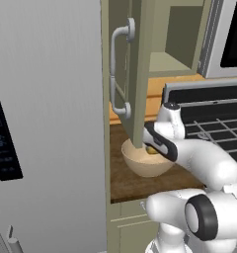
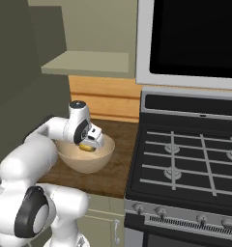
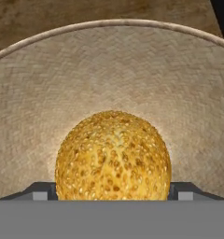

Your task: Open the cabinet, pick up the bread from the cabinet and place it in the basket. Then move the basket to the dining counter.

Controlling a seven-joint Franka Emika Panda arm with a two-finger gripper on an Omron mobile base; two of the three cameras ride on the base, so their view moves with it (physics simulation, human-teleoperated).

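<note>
The cabinet door (image 1: pixel 136 74) stands swung open, its silver bar handle (image 1: pixel 118 69) facing me, and the shelf (image 2: pixel 89 62) behind it is bare. Below it the beige basket (image 1: pixel 142 167) (image 2: pixel 85 165) sits on the dark wood worktop. My gripper (image 2: pixel 91 143) (image 3: pixel 113 192) reaches down inside the basket (image 3: pixel 109 65). The golden bread (image 3: pixel 113 156) (image 2: pixel 87 148) sits between my two finger tips and touches both, low against the woven wall. In the left base view the bread (image 1: pixel 151 149) peeks out beside the wrist. The dining counter is out of view.
A black stove (image 2: pixel 185 159) with grates stands right of the worktop (image 1: pixel 125 185), with a microwave (image 2: pixel 195 38) above it. A tall grey fridge (image 1: pixel 46 123) fills the left. The open door's lower edge hangs just above the basket's left rim.
</note>
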